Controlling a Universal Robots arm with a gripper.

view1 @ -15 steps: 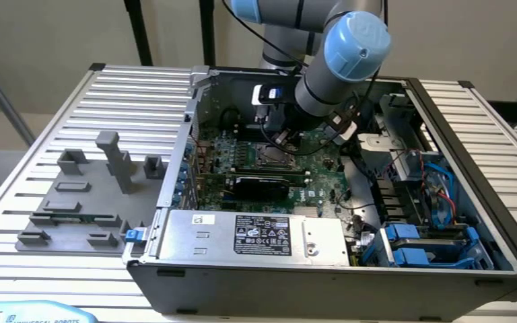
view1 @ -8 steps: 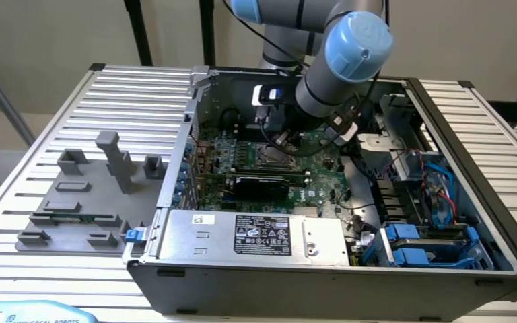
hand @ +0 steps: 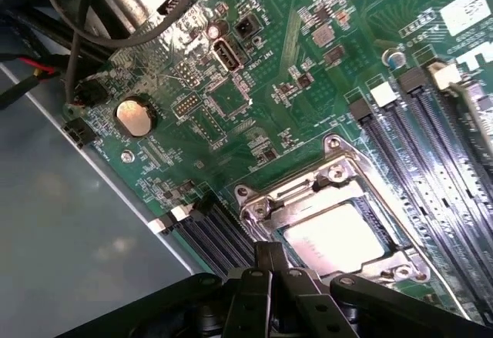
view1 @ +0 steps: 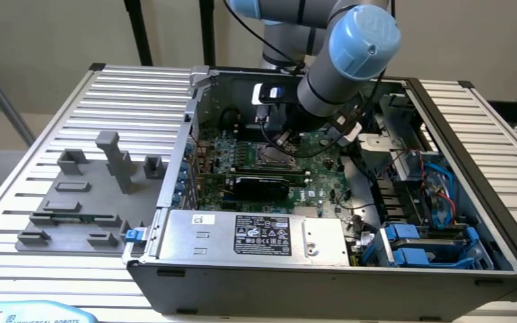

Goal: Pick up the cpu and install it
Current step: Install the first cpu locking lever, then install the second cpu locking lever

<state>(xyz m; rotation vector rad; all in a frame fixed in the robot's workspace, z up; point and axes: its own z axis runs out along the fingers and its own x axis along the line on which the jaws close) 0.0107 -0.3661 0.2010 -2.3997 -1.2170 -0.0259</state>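
The cpu (hand: 335, 238) lies flat in the motherboard socket, its silvery top showing inside the metal retention frame (hand: 308, 180). My gripper (hand: 269, 252) hovers just beside the socket's edge, fingers shut together with nothing between them. In the exterior view the gripper (view1: 281, 138) hangs inside the open computer case (view1: 196, 94), right above the socket (view1: 272, 155) on the green motherboard.
Black memory slots (hand: 431, 145) run beside the socket, and a coin battery (hand: 135, 116) and cables (hand: 69, 53) sit further off. Inside the case are a power supply (view1: 258, 235) and blue drive bays (view1: 420, 245). A grey tray (view1: 79, 202) of blocks lies on the exterior view's left.
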